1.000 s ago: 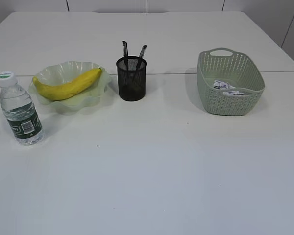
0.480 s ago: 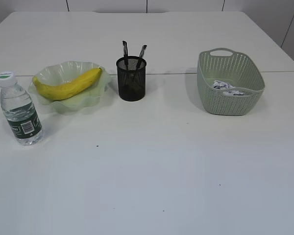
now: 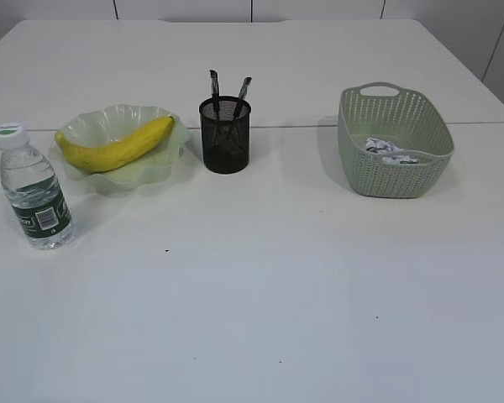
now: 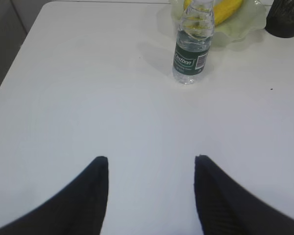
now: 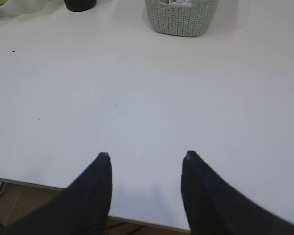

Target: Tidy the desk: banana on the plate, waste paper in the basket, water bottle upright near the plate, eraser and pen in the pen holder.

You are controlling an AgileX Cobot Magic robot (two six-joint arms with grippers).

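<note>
Nothing has moved this past second: your banana [image 3: 118,147] lies on the plate [image 3: 151,172], bottle [image 3: 34,189] upright beside it, paper [image 3: 385,149] in the basket [image 3: 393,180], pens [image 3: 227,88] in the holder [image 3: 225,138], left gripper [image 4: 151,159] and right gripper [image 5: 145,155] both spread empty, so you look finished.

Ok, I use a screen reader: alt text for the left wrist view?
Two open black gripper fingers hang over bare white table. Beyond them a water bottle stands upright beside a plate holding a banana.

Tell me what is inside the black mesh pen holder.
Two dark pens stick up out of the pen holder, leaning apart above its rim. The mesh is too dark to show what lies at the bottom, so whether the eraser is in there cannot be told.
</note>
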